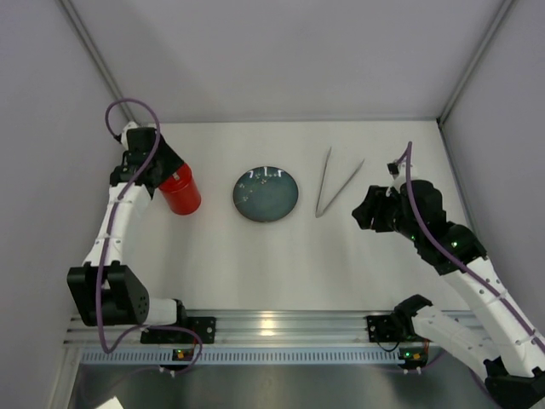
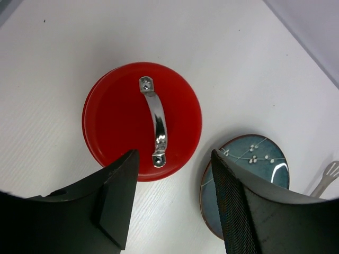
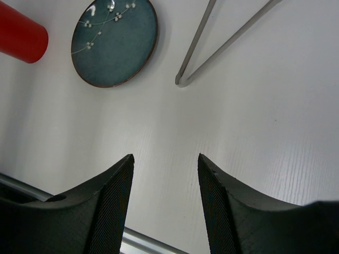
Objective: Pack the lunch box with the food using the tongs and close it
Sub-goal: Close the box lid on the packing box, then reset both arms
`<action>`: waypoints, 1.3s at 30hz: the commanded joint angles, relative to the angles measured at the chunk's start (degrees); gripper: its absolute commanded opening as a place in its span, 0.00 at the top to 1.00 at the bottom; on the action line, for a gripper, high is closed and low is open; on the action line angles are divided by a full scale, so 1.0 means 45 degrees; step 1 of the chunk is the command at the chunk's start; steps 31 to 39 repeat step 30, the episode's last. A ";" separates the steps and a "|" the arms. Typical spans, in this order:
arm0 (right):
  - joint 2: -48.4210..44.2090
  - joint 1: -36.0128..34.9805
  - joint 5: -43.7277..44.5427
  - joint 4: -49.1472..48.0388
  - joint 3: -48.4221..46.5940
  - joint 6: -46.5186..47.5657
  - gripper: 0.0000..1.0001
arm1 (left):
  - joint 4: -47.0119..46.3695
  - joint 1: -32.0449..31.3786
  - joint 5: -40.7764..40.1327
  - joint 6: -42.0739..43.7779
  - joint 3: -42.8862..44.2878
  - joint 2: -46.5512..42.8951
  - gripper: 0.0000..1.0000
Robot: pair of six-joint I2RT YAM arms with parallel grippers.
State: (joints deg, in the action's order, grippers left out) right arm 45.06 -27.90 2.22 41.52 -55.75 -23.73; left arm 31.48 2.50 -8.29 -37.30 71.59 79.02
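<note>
Hovering left gripper (image 2: 174,159): jaws parted, nothing held; lunch box (image 1: 183,198) directly beneath.
Right gripper (image 3: 165,159): parted, nothing held; tongs (image 3: 183,79) ahead.

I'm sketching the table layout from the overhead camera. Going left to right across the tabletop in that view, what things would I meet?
Red lunch box → blue plate → metal tongs.

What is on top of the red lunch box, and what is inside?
A red lid with a silver handle sits on the lunch box. It covers the inside, so the contents are hidden.
</note>
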 commanded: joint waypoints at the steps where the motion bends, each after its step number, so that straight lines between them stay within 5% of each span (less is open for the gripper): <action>1: -0.0013 -0.0148 -0.0005 -0.0886 -0.0209 -0.0001 0.49 | 0.0581 -0.0457 0.0008 0.0475 0.0926 -0.0528 0.38; 4: -0.0013 -0.0148 0.0015 -0.0964 -0.0288 -0.0021 0.48 | 0.0426 -0.1920 -0.0148 0.1078 0.1180 -0.1035 0.36; 8: -0.0033 -0.0148 0.0132 -0.1042 -0.0385 -0.0001 0.44 | 0.0250 -0.4710 -0.0190 0.2192 0.1668 -0.1486 0.20; 11: -0.0188 -0.0167 0.0288 -0.1042 -0.0386 -0.0001 0.26 | -0.0081 -0.7132 -0.0012 0.2877 0.1631 -0.1857 0.14; 12: -0.0247 -0.0148 0.0327 -0.1081 -0.0385 -0.0001 0.01 | -0.0257 -0.8144 -0.0032 0.3033 0.1301 -0.2225 0.12; 14: -0.0442 -0.0148 0.0347 -0.1062 -0.0424 -0.0021 0.00 | -0.0725 -0.8873 0.0220 0.3054 0.0812 -0.2676 0.01; 17: -0.0637 -0.0147 0.0463 -0.1081 -0.0425 0.0038 0.01 | -0.1545 -1.0025 0.0710 0.2879 -0.0087 -0.3632 0.01; 24: -0.1321 -0.0148 0.0933 -0.1413 -0.0210 0.0136 0.00 | -0.1957 -1.0380 0.0750 0.2683 -0.1475 -0.4494 0.01; 39: -0.1243 -0.0148 0.0561 -0.1628 -0.0229 0.0292 0.00 | -0.2172 -1.0400 0.0361 0.2800 -0.1204 -0.4125 0.01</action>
